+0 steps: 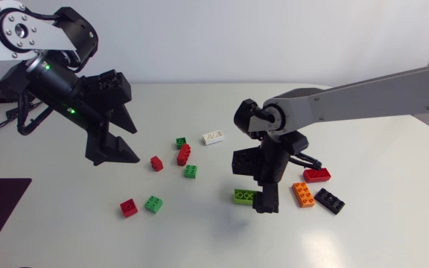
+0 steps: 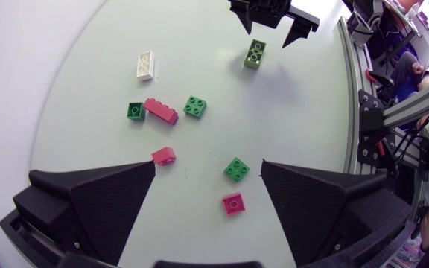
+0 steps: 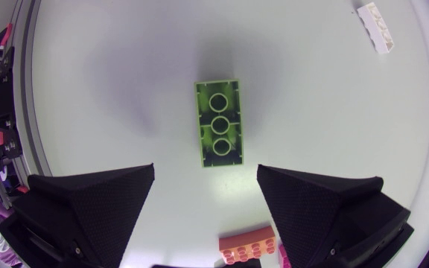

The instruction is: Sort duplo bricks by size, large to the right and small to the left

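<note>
The lime brick (image 1: 244,196) is taken as the reference point here. It's a long rectangular block of shiny plastic, laid flat on the smooth pale counter (image 1: 199,238), and three round rings in a row can be seen on its upward face. In the head view its long axis is set side to side across the counter. In the right wrist view it's pointed straight away from the right claw (image 3: 205,175), lined up with the gap between the fingers. That claw, matte black with broad wedge fingers, is spread wide and nothing is gripped. The brick's near end is about level with the fingertips and isn't touched by either.

Close by on the lime brick's right-arm side, an orange brick (image 1: 302,194), a red brick (image 1: 316,175) and a black brick (image 1: 329,201) are grouped, all oblong and studded. A white brick (image 1: 213,137), also oblong, is found beyond the lime brick toward the counter's far edge.

Off to the lime brick's left-arm side, small squarish pieces are scattered, among them a green small brick (image 1: 153,203) and a red small brick (image 1: 128,207). Further out that way the left claw (image 1: 116,158) is held above the counter, wedges spread wide, nothing between them.
</note>
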`<action>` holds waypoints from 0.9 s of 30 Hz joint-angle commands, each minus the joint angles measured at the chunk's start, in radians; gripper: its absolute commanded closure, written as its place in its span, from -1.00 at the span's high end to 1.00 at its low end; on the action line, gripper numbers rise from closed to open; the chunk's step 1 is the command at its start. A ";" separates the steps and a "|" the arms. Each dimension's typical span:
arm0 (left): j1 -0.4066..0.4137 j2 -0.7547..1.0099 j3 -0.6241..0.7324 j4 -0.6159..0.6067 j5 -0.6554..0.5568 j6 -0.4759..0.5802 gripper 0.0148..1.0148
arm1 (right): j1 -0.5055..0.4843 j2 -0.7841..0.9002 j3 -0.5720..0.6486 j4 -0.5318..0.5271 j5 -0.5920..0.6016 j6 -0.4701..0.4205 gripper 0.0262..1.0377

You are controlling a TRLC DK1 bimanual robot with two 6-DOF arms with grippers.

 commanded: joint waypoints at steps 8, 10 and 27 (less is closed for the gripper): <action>0.028 -0.013 -0.034 0.017 0.010 0.009 0.95 | 0.034 0.130 0.092 0.017 -0.003 -0.029 0.91; 0.027 -0.007 -0.036 0.021 0.010 0.007 0.95 | 0.031 0.157 0.105 0.015 -0.003 -0.023 0.90; -0.005 0.001 -0.059 0.067 0.018 -0.004 0.95 | -0.110 0.110 0.085 0.044 -0.181 0.037 -0.86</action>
